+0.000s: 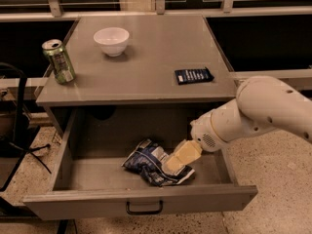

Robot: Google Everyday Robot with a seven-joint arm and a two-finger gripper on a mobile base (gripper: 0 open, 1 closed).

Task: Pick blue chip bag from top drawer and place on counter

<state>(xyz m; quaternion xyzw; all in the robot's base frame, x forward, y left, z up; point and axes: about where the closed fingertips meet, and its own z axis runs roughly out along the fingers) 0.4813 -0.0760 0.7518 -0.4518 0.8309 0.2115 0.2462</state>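
The bag [146,162] is seen lying in the open drawer [141,199], long axis along the drawer front. The gripper [172,165] is set on the end nearer the arm; its opening cannot be told.

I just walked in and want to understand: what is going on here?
A robot arm reaches into the open drawer. Its hand is at the chip bag, which lies in the drawer, not yet lifted. On the counter are a bowl, a can and a dark packet.
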